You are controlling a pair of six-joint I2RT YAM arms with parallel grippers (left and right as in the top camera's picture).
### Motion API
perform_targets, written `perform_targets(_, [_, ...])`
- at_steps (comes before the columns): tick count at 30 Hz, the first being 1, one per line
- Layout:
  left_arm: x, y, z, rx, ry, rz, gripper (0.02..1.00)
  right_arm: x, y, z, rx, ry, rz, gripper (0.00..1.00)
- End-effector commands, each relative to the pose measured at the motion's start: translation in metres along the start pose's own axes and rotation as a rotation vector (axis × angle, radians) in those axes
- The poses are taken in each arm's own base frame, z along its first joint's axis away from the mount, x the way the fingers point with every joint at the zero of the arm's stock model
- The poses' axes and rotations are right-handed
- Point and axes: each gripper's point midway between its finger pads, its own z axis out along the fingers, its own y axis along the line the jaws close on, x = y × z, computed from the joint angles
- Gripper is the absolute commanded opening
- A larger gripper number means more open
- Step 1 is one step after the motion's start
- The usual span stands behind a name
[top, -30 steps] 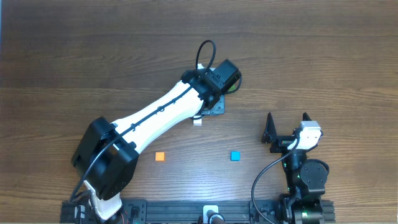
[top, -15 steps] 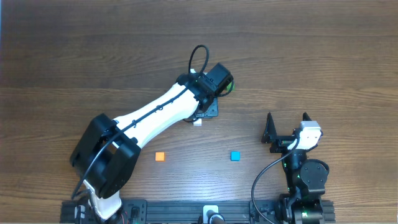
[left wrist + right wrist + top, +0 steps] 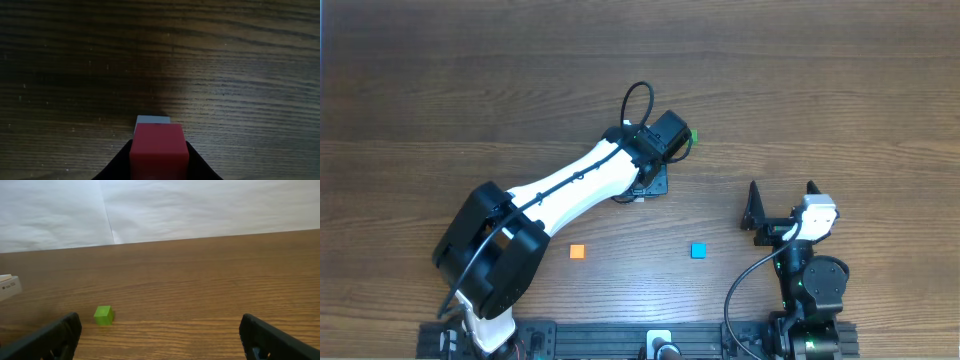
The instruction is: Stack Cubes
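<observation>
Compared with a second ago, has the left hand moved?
Yes. The left hand, holding a red cube, has shifted left in the top view, away from the green cube, which stayed put.

On the table (image 3: 840, 100), the near-left cube (image 3: 577, 251) and near-right cube (image 3: 698, 250) lie well apart, the far cube (image 3: 693, 136) behind them, the held cube (image 3: 159, 142) in the left claw (image 3: 159, 167).

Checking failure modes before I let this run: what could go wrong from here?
1. The left gripper holds the red cube near its fingertips, with part of the cube past them. The cube may twist or slip when it is set down.
2. The green cube lies close beside the left gripper in the top view. A sideways move could knock it away.
</observation>
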Motion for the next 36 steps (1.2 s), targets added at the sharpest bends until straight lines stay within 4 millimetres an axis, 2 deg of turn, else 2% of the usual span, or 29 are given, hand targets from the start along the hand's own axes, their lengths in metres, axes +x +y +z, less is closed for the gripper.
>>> perform_targets(1, [0.003,0.001,0.0,0.01,0.016,-0.015,0.075,0.002,0.0,0.0,-0.003,0.001,-0.002,0.991])
perform_targets(13, [0.014,0.009,0.007,-0.014,0.046,-0.01,0.075,0.002,0.0,0.0,-0.003,0.001,-0.002,0.991])
perform_targets(26, [0.012,0.007,0.008,-0.004,0.036,-0.011,0.077,0.002,0.0,0.0,-0.003,0.001,-0.002,0.991])
perform_targets(32, [0.012,0.007,0.008,-0.004,0.036,-0.011,0.115,0.002,0.0,0.0,-0.003,0.001,-0.002,0.991])
perform_targets(36, [0.013,0.007,0.008,-0.002,0.039,-0.011,0.205,0.002,0.0,0.0,-0.003,0.001,-0.002,0.991])
